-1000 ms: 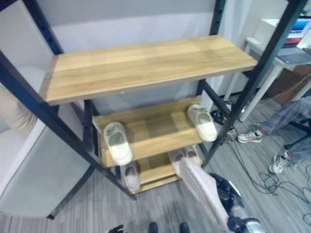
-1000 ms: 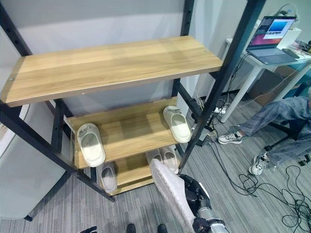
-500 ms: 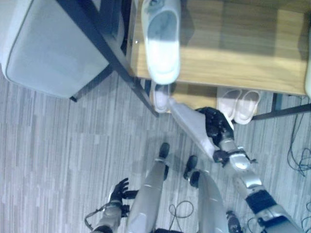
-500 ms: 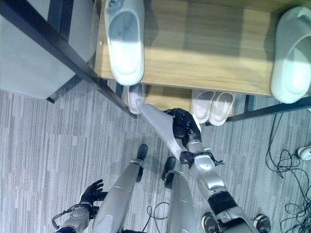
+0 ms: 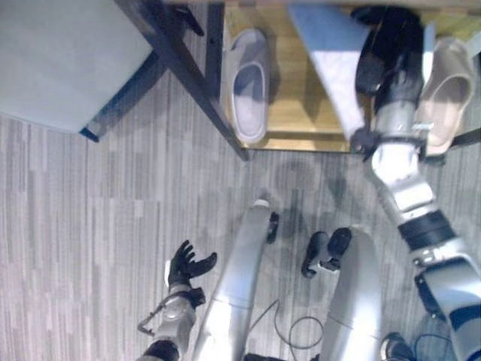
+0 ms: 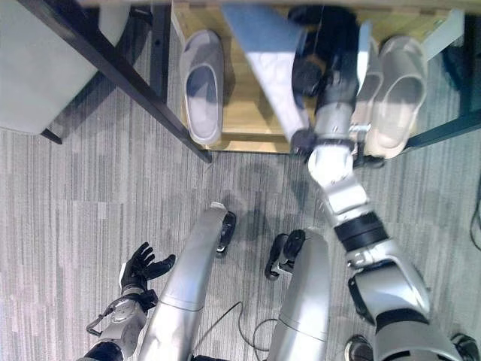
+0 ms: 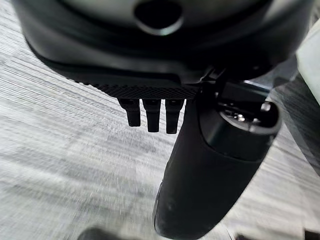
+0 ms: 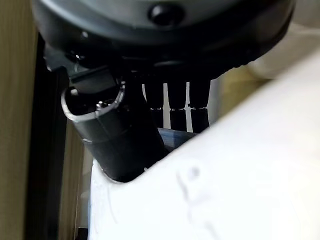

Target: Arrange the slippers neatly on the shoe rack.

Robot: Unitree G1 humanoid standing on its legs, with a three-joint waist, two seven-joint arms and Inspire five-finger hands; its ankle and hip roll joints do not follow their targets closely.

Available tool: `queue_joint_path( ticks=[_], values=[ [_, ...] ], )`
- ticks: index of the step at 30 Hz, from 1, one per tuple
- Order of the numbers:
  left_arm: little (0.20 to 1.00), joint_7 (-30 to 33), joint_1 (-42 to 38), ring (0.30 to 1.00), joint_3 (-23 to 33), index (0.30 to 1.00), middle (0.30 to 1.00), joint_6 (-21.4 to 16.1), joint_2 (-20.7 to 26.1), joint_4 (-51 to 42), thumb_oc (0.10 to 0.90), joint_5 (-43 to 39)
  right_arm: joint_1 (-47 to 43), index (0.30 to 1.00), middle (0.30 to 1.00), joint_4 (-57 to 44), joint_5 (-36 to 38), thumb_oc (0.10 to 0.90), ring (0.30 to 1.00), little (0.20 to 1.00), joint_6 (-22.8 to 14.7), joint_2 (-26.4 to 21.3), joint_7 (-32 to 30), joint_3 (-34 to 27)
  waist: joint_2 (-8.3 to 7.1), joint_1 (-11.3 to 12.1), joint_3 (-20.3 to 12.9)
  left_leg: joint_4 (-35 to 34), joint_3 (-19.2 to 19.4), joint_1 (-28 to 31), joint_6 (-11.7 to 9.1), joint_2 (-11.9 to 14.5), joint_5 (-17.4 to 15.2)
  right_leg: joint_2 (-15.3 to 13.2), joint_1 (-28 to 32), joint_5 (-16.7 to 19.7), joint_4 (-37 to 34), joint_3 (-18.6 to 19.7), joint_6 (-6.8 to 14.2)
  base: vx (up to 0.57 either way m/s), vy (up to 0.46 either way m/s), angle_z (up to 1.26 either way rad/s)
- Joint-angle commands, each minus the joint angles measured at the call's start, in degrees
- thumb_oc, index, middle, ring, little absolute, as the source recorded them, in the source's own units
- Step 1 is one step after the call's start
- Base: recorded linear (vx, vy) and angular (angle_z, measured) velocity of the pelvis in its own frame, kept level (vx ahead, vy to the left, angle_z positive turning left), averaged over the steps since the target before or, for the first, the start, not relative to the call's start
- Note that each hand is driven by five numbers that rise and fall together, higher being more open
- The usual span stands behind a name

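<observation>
Gripping a light, flexible slipper along its side edge, the right robot hand reaches over the bottom shelf; the left robot hand hangs relaxed, fingers spread.

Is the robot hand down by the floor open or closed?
Open. The left robot hand hangs low over the grey floor with its fingers spread, holding nothing.

The right hand has carried the slipper over the bottom shelf.
</observation>
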Motion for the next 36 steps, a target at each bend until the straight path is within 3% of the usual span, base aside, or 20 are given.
queue_joint_path(
  ticks=[1,3,9,15,21,27,31,36],
  values=[
    [0.9,3.74,4.02,0.9,2.64,0.9,0.9,-5.1,3.97,-1.03,0.8,-2.23,-7.29,0.3,0.3,-3.01,-2.43,0.4,0.3,0.3,-5.17,-0.15,-2.7,0.84,-0.98,0.98,-2.73,2.51,-6.01,-0.14,2.43,0.02,-6.52,-0.87,-1.41,-0.54,0.47,4.22,0.47,0.16,0.011,0.13],
    [0.9,5.13,5.61,0.9,4.08,0.9,0.9,-6.24,5.04,-5.38,0.8,-3.69,-9.4,0.3,0.3,-0.64,-6.17,0.4,0.3,0.3,-2.99,-1.75,-4.59,1.46,-1.04,0.64,-1.42,11.13,-6.09,-4.25,1.94,-1.18,-9.29,-1.24,-5.05,-3.15,10.76,7.28,-0.08,0.17,-0.019,0.12],
    [0.9,7.33,9.81,0.9,7.18,0.9,0.9,-7.57,7.84,-5.32,0.8,-5.88,-13.19,0.3,0.3,2.13,-7.29,0.4,0.3,0.3,-2.5,-0.7,-8.06,1.92,-0.89,2.38,-1.36,20.59,-7.01,-4.31,1.19,-1.45,-15.06,-1.64,-4.47,-5.25,21.47,9.6,-0.98,0.08,0.017,0.1],
    [0.9,7.18,10.1,0.9,7.19,0.9,0.9,-7.59,8.93,-3.66,0.8,-5.51,-15.51,0.3,0.3,2.7,-7.05,0.4,0.3,0.3,-2.89,1.36,-9.33,2.25,-1.06,3.64,-1.36,22.8,-8.03,-4.31,1.11,-0.45,-16.78,-1.58,-4.23,-4.34,21.59,8.59,-0.92,0.03,0.081,-0.07],
    [0.9,6.57,9.0,0.9,5.77,0.9,0.9,-7.4,9.0,-2.12,0.8,-6.35,-21.25,0.3,0.3,9.55,-8.19,0.4,0.3,0.3,-0.03,3.75,-9.34,6.04,-1.93,4.61,-1.36,23.83,-8.51,-4.31,1.79,1.02,-17.98,-1.08,-5.16,-3.62,20.06,7.21,-0.69,0.01,0.066,-0.15],
    [0.9,6.8,8.09,0.9,5.89,0.9,0.9,-7.62,9.14,-2.19,0.8,-6.46,-24.15,0.3,0.3,12.89,-11.74,0.4,0.3,0.3,2.64,4.57,-9.39,9.38,-2.35,4.35,-1.36,25.47,-8.34,-4.31,2.05,1.85,-19.21,-0.47,-5.71,-3.6,20.49,7.31,-0.49,0.0,0.028,-0.14],
    [0.9,7.03,8.11,0.9,7.15,0.9,0.9,-7.43,8.38,-0.78,0.8,-7.13,-26.28,0.3,0.3,14.14,-18.62,0.4,0.3,0.3,7.3,5.69,-8.98,12.17,-2.99,3.43,-1.36,26.51,-7.89,-4.31,2.13,2.47,-19.75,0.37,-6.54,-3.78,21.16,7.98,-0.85,0.0,0.028,-0.1],
    [0.9,7.35,7.81,0.9,7.62,0.9,0.9,-7.24,8.15,1.02,0.8,-7.75,-24.02,0.3,0.3,13.25,-20.79,0.4,0.3,0.3,8.48,7.47,-10.03,10.1,-3.39,2.45,-1.36,27.13,-7.3,-4.31,1.87,2.75,-19.95,0.42,-6.85,-3.99,22.1,8.5,-1.31,0.0,0.003,-0.01]
  ],
)
